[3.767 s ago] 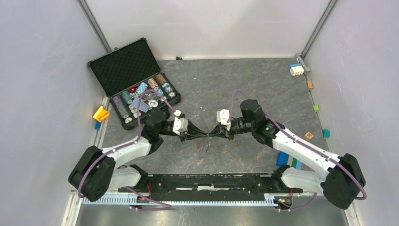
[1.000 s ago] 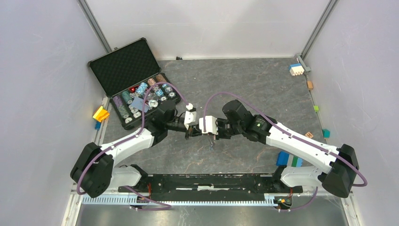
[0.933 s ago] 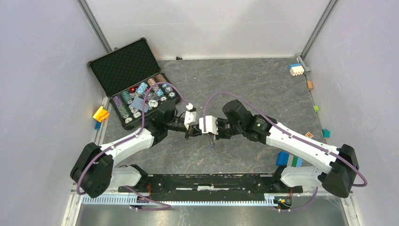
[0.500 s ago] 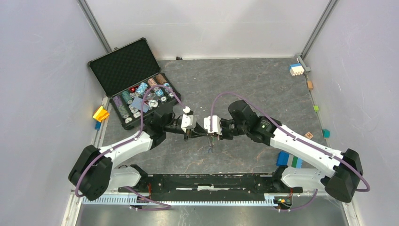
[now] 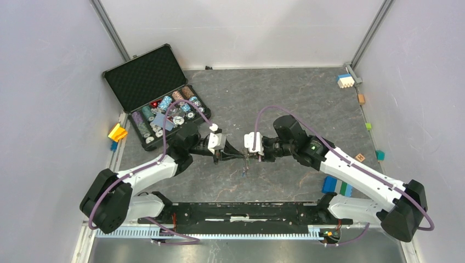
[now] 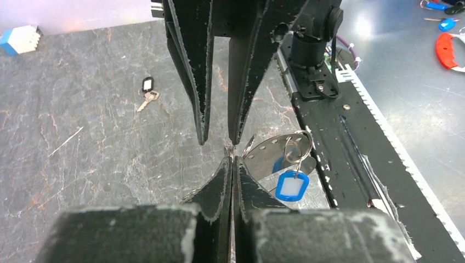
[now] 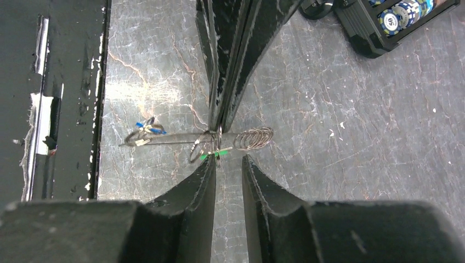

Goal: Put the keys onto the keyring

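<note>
While one key (image 6: 147, 92) lies, two hang.

This is a robotics lab test cell rather than a home or shop. Plain pale lilac wall panels (image 5: 49, 82) close in three sides, joined at bare aluminium corner posts (image 5: 111, 30). The floor of the cell is a grey marbled tabletop (image 5: 274, 93). At its near edge a long black metal base rail (image 5: 241, 211) carries two white-and-black robot arms, the left arm (image 5: 148, 172) and the right arm (image 5: 356, 175), with loose purple cables (image 5: 163, 139) and a white slotted cable duct (image 5: 219, 233) in front. Scattered props suit trial work: an open black foam-lined case of poker chips (image 5: 145, 76) and small coloured toy blocks (image 5: 345, 81) along the edges.
</note>
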### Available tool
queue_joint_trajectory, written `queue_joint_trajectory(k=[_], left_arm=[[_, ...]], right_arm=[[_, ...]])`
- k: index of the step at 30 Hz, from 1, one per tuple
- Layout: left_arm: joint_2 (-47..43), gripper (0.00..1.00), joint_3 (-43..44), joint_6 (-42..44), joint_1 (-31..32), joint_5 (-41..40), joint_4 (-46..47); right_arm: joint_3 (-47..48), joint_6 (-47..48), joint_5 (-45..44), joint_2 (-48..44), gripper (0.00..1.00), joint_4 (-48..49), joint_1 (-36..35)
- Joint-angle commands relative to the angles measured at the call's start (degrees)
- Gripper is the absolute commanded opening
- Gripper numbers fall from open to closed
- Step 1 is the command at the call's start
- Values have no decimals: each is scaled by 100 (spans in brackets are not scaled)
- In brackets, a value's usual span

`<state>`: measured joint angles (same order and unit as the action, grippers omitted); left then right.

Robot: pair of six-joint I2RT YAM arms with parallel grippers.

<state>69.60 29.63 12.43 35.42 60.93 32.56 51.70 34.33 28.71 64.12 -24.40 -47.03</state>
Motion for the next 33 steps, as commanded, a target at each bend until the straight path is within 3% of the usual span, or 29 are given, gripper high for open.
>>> queue_joint_trajectory(k=[1, 16, 33], left_arm=[[-86, 2, -176, -630, -44, 376, 1196], [0, 2, -534, -1661, -51, 505, 2836], [62, 2, -586, -1814, -42, 429, 3037]], right_arm=[[-110, -31, 373, -294, 29, 157, 162], [-507, -16, 1598, -569, 28, 578, 431], [-380, -290, 1778, -348, 23, 952, 431]])
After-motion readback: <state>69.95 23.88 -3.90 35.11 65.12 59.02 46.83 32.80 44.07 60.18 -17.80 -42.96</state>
